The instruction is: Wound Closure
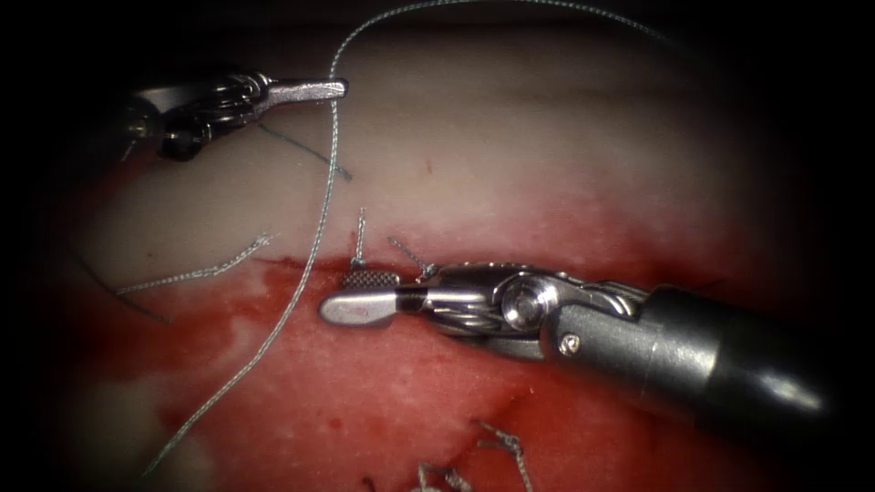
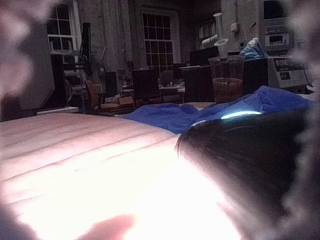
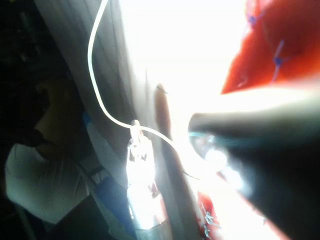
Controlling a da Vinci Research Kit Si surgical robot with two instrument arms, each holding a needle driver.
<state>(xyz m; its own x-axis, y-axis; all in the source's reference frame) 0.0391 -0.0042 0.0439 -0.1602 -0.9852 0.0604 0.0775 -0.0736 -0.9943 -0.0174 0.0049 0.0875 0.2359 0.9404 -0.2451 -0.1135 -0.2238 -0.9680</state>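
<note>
The tissue [image 1: 547, 146] is pale at the back and wet with red fluid [image 1: 365, 401] in front, and the cut [image 1: 292, 265] runs across between the two. My left tool [image 1: 310, 89], up at the left, is shut on the long pale thread [image 1: 321, 219]. The thread arcs in from the upper right and trails down to the lower left. My right tool [image 1: 360, 293] lies over the cut with its jaws open and holds nothing. The left tool [image 3: 137, 150] also shows in the right wrist view with the thread [image 3: 95, 75] at its tip. I cannot make out the needle.
Two short cut thread ends [image 1: 359, 235] stand at a stitch just above the right tool's jaws. Another loose end [image 1: 210, 269] lies left of the cut, and more knots [image 1: 501, 446] sit in front. A thin dark strand [image 1: 305, 153] rests on the pale tissue.
</note>
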